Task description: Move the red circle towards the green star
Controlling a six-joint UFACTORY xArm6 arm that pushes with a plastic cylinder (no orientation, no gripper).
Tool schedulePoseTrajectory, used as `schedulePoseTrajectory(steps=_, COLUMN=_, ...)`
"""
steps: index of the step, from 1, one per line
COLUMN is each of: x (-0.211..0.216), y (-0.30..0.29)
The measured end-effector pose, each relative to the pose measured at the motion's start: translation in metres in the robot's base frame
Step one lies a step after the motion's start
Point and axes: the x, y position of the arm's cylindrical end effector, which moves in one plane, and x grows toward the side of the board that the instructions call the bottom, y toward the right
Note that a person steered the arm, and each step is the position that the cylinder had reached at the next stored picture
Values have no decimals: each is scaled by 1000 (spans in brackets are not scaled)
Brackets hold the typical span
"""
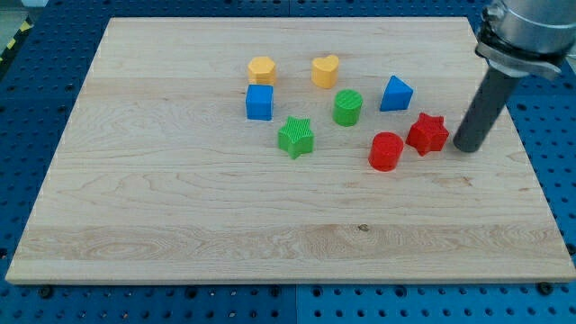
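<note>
The red circle [385, 150] lies right of the board's middle. The green star [295, 137] lies to its left, about a hundred pixels away, slightly higher in the view. My tip [467, 147] rests on the board to the right of the red circle, with the red star [427, 133] between them. The tip is close to the red star's right side and apart from the red circle.
A green circle [347, 107] lies above and between the red circle and green star. A blue triangle [395, 94], a yellow heart [325, 70], a yellow hexagon [261, 69] and a blue cube [259, 102] lie toward the view's top. The wooden board [180, 225] ends near the tip's right.
</note>
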Motion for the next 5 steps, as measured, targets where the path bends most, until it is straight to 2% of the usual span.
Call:
schedulePoseTrajectory(steps=1, x=26, y=2)
schedulePoseTrajectory(steps=4, x=26, y=-77)
schedulePoseTrajectory(steps=5, x=26, y=-77)
